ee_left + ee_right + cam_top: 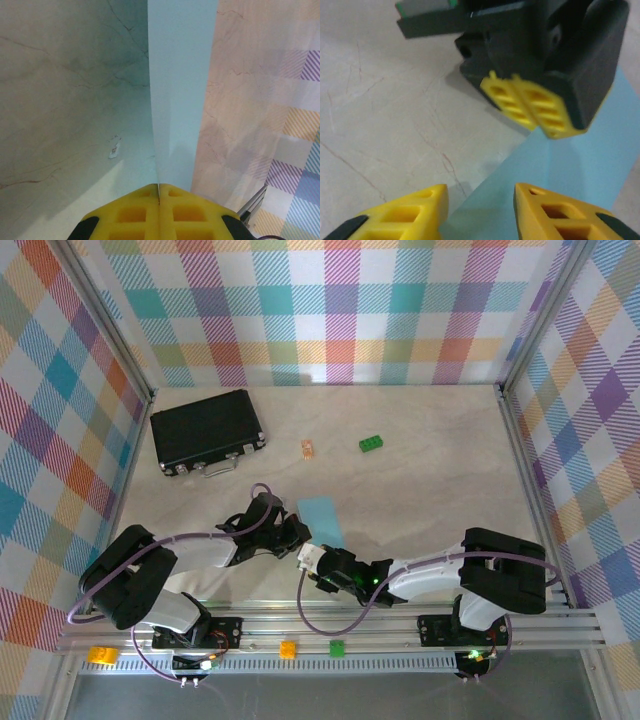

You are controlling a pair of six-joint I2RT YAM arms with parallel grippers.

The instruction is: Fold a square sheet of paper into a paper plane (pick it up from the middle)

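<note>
- Top view: the left gripper [298, 531] is pinching the near left corner of the blue paper sheet [322, 520]. The sheet is lying mid-table [430, 480] and looking like a narrow rectangle, longer than it is wide. The right gripper [306, 559] is sitting just beside that same corner, on the near side. Can't tell its finger gap from up here.
- Counting here: I'm seeing one sheet and one black case [207, 430] at the far left. There's one green brick [371, 443] on the table, and one tiny orange-and-white bit [307, 448] between those two. On the front rail, two orange bricks [100, 653] and one more green one [337, 647] are sitting.
- Left wrist: the left gripper [158, 191] is closing its yellow fingers fully together, with the paper's edge clamped in the seam. The blue paper sheet [182, 90] is running straight away from them, plain and smooth.
- Right wrist: the right gripper [480, 212] is holding its fingers partway apart, gripping nothing, with the paper's edge running through the gap. Ahead, the left gripper [535, 112] is biting down on the blue paper sheet [580, 170].
</note>
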